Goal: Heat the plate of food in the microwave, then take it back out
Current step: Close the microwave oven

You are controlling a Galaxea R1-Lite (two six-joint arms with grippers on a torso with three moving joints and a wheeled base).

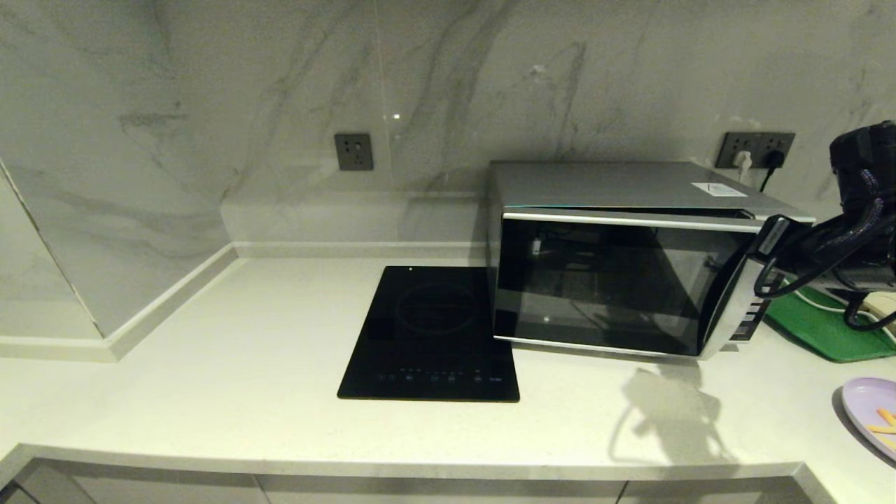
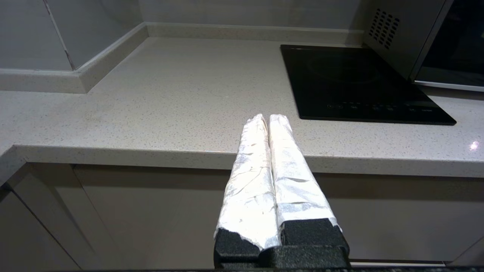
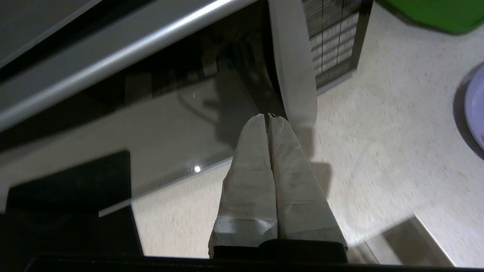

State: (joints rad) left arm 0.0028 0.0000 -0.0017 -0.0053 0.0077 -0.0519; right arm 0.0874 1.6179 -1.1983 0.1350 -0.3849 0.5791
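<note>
The silver microwave (image 1: pixel 630 259) stands at the back right of the counter, and its dark glass door (image 3: pixel 159 113) looks swung a little out from the body on the button-panel side. My right gripper (image 3: pixel 266 115) is shut and empty, its tips just in front of the door's silver free edge (image 3: pixel 297 79), beside the button panel (image 3: pixel 332 37). My right arm (image 1: pixel 854 238) reaches in from the right. The lilac plate of food (image 1: pixel 875 413) with orange sticks lies on the counter at the far right, apart from the gripper. My left gripper (image 2: pixel 266 117) is shut and empty over the counter's front edge.
A flat black induction hob (image 1: pixel 434 336) lies left of the microwave. A green tray (image 1: pixel 819 329) sits behind the plate, to the microwave's right. Cables run to a wall socket (image 1: pixel 759 150). Marble walls enclose the back and left.
</note>
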